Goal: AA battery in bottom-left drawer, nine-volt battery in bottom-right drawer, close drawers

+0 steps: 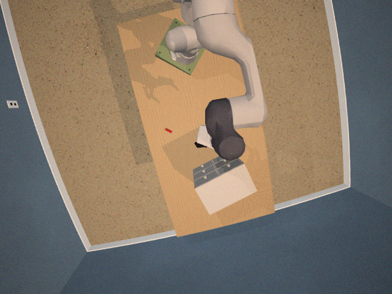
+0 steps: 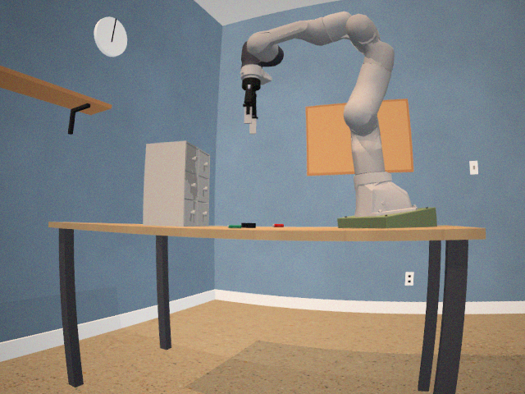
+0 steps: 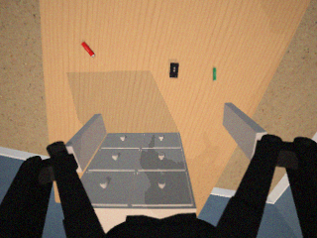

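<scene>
Grey, flat-padded pincer (image 2: 250, 122) (image 3: 161, 119) gapes above wood-grained table (image 1: 190, 110) (image 2: 296, 232) (image 3: 129, 40).

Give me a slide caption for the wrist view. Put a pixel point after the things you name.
Open hand (image 3: 161, 119) above a closed six-drawer chest (image 3: 137, 168).

Facing the drawer fronts, we see the chest (image 1: 226, 193) (image 2: 164, 184) (image 3: 144, 169) on the table (image 1: 187, 104) (image 2: 271, 233) (image 3: 129, 30), near its far short edge and turned askew to it. The base plate (image 1: 190, 70) (image 2: 360, 222) stands towards the opposite short edge. Before the chest, we find the nine-volt battery (image 2: 248, 225) (image 3: 174, 69) between two small cylinders: the right-hand cylinder (image 1: 168, 130) (image 2: 278, 225) (image 3: 88, 49) lies well apart from it, near the table's right long edge; the left-hand cylinder (image 2: 235, 226) (image 3: 214, 73) lies nearer to it.
</scene>
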{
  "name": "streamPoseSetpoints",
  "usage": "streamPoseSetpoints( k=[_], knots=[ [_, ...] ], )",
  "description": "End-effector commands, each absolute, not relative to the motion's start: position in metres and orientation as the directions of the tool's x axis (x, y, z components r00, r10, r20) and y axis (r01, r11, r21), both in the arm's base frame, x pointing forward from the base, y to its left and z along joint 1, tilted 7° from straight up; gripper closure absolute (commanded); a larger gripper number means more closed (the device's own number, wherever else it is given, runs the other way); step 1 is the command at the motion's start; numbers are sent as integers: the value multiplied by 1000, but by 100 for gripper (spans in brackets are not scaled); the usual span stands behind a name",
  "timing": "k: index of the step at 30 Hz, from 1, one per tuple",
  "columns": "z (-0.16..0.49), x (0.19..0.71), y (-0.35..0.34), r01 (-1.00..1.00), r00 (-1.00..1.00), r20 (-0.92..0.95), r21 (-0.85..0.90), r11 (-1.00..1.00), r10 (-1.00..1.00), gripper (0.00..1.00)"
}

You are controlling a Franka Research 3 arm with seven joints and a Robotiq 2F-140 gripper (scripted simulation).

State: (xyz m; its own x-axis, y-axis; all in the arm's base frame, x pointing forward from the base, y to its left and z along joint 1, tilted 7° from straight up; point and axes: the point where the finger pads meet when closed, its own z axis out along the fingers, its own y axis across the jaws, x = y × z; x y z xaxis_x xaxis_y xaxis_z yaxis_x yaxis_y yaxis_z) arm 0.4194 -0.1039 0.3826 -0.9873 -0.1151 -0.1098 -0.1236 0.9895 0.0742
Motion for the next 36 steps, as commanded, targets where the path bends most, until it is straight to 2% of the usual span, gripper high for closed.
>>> streamPoseSetpoints(
  k=[1,4,5,8,9,12,13,17,18,21,22,25,31,35,36],
  knots=[
    [377,425,-106,-390,-915,-129,32,920,-383,0],
    [377,425,-106,-397,-911,-130,31,917,-391,0],
    [372,427,-106,-487,-867,-132,18,873,-481,0],
    [372,427,-106,-493,-863,-133,17,870,-487,0],
    [368,429,-106,-578,-809,-134,4,816,-572,0],
    [368,429,-106,-589,-801,-134,1,808,-583,0],
    [363,431,-106,-663,-741,-133,-11,748,-659,0],
    [363,431,-106,-680,-725,-133,-14,733,-676,0],
    [357,434,-105,-756,-646,-131,-28,654,-752,0],
    [357,434,-105,-765,-635,-131,-31,643,-761,0],
    [352,436,-105,-823,-558,-127,-42,567,-820,0],
    [352,436,-105,-839,-533,-126,-47,541,-837,0],
    [341,440,-104,-941,-322,-112,-74,331,-940,0],
    [341,440,-104,-948,-300,-110,-78,309,-948,0],
    [336,442,-104,-975,-192,-100,-89,201,-976,0]
  ],
)
